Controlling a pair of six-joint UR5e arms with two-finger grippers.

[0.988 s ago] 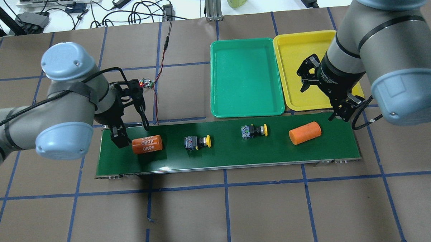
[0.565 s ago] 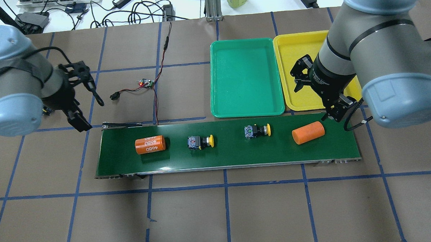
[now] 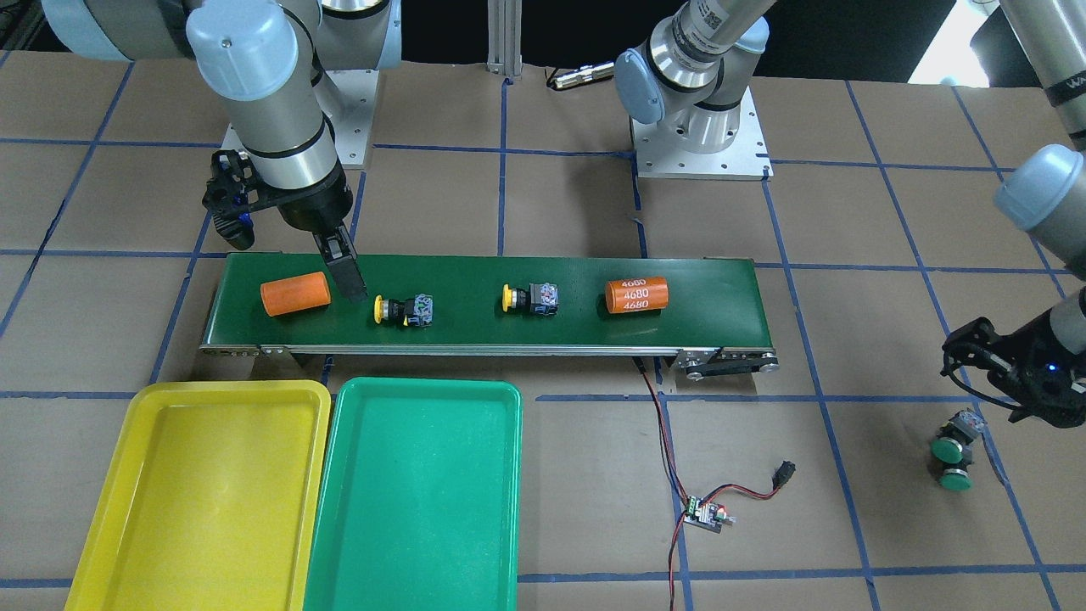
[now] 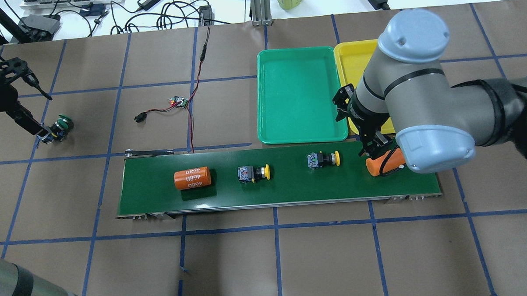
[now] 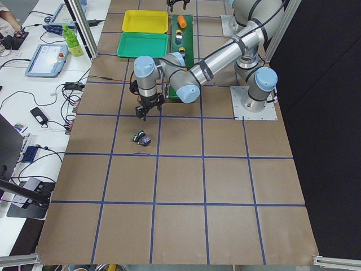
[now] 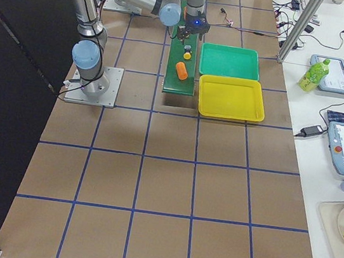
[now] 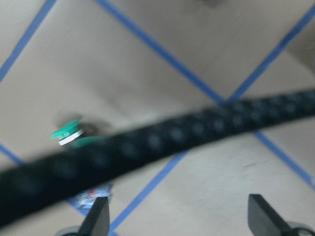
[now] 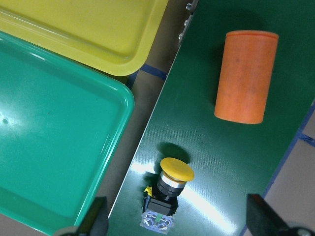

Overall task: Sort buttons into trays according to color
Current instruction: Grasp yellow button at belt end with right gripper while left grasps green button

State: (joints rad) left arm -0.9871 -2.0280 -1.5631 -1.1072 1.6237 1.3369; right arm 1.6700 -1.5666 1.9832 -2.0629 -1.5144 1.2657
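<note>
At the far left of the desk (image 4: 250, 262) we find the two green buttons (image 4: 56, 127) lying together, the left jaws hanging over them, wide open and empty. On the conveyor belt (image 4: 291, 191) the right jaws, equally spread and empty, hang by the yellow button (image 4: 322, 159) nearer the trays. We judge both first picks pending, as the green tray (image 4: 301, 94) and yellow tray (image 4: 352, 61) hold no buttons: each pair must descend, straddle its button and close

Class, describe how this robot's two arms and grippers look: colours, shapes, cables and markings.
Both the left arm and the right arm are silver-grey tubes with rounded pale-blue joint caps and thin black rings. The left gripper and the right gripper are black, skeletal linkages ending in two slim fingers. A black ribbed cable crosses the left wrist view.
</note>
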